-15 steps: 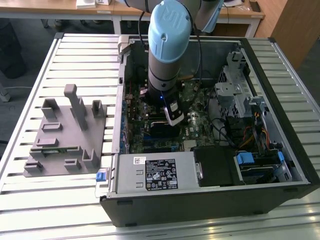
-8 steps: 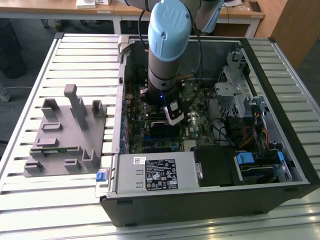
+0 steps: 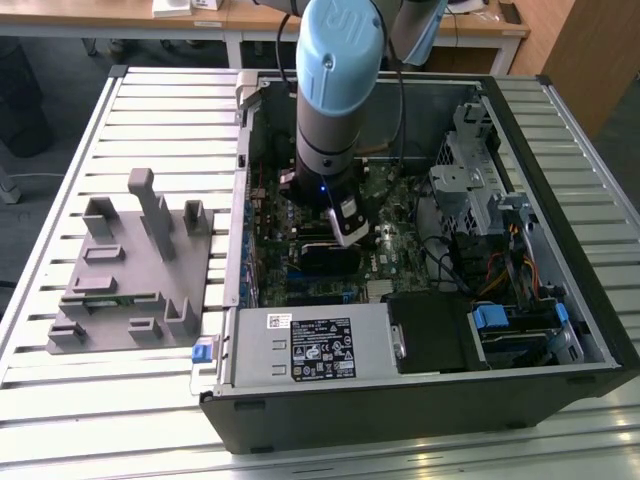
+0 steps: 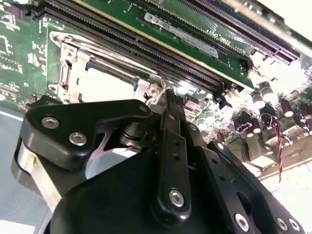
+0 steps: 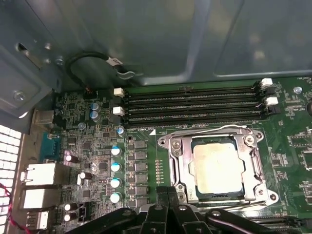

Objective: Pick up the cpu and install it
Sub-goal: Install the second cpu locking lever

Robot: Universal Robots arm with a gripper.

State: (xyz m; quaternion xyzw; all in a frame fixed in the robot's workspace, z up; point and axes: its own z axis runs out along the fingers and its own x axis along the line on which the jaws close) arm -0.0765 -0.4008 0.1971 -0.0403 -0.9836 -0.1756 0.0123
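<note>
The cpu (image 5: pixel 217 168), a flat square chip with a pale silver top, lies in the metal-framed socket (image 5: pixel 178 161) on the green motherboard; it also shows as a bright square, the cpu (image 4: pixel 105 85), in the second wrist view. My gripper (image 5: pixel 168 197) hangs just beside the socket frame's edge with its black fingers (image 4: pixel 168 112) pressed together and nothing between them. In the exterior view my gripper (image 3: pixel 338 240) reaches down into the open computer case (image 3: pixel 560 330) over the board's middle.
Four memory slots (image 5: pixel 192 105) run along one side of the socket. A grey plastic fixture (image 3: pixel 130 270) lies on the slatted table at the exterior view's left. A silver power supply (image 3: pixel 315 345) and a drive cage (image 3: pixel 480 190) crowd the case.
</note>
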